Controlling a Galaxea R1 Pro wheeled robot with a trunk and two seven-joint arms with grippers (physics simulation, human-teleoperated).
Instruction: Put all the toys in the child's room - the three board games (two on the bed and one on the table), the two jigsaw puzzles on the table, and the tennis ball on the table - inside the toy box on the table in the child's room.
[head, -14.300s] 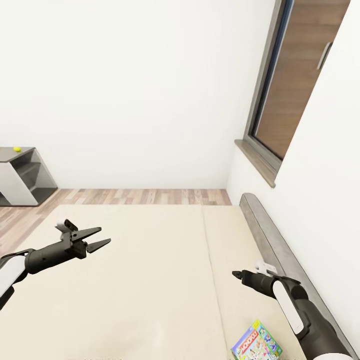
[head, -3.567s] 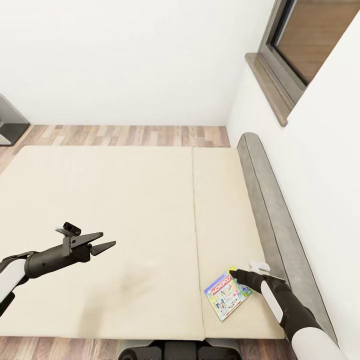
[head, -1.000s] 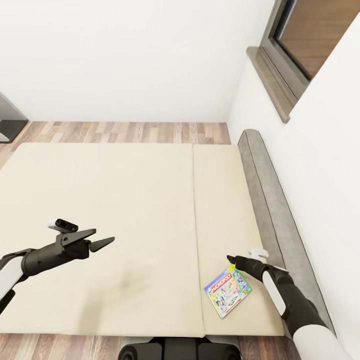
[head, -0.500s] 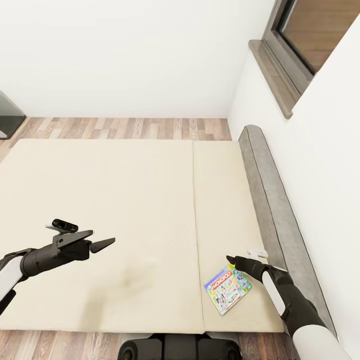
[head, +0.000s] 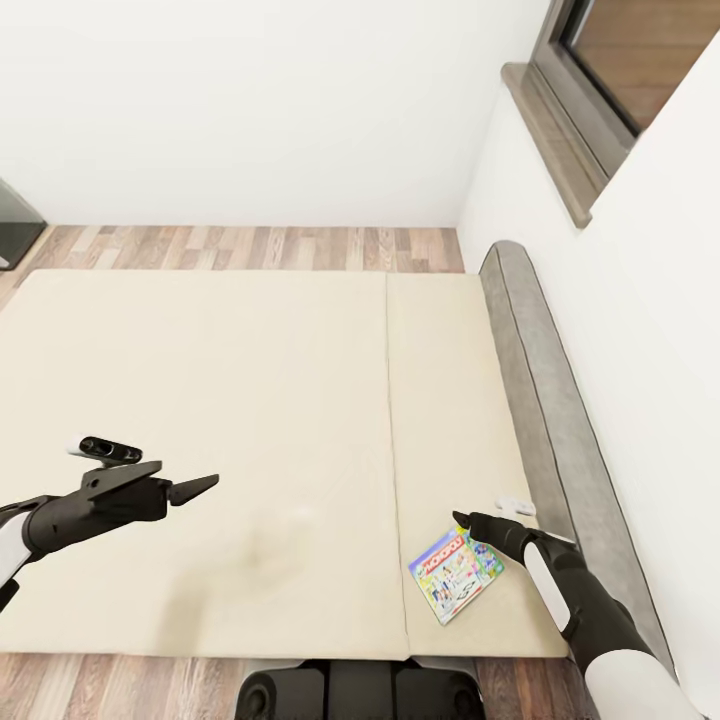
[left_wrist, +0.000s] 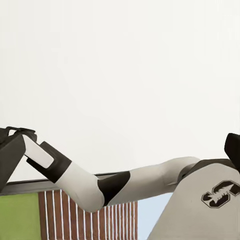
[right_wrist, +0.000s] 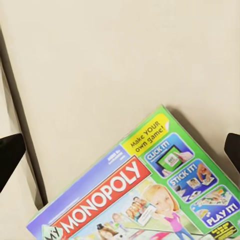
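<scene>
One Monopoly box (head: 456, 575) lies near the bed's (head: 250, 400) near right corner under the right gripper's (head: 462, 521) wide jaws, its lettering legible from the wrist, while the left gripper (head: 190, 487) hovers wide too.

A white wall (head: 250, 100) closes the far side of the room. Wood-plank floor (head: 250, 248) runs along its foot. On the right wall, a window (head: 630, 50) with a dark frame sits above a brown sill (head: 545, 135). A grey padded headboard (head: 545, 400) lines the right wall, and a dark cabinet corner (head: 12, 235) shows far left.
</scene>
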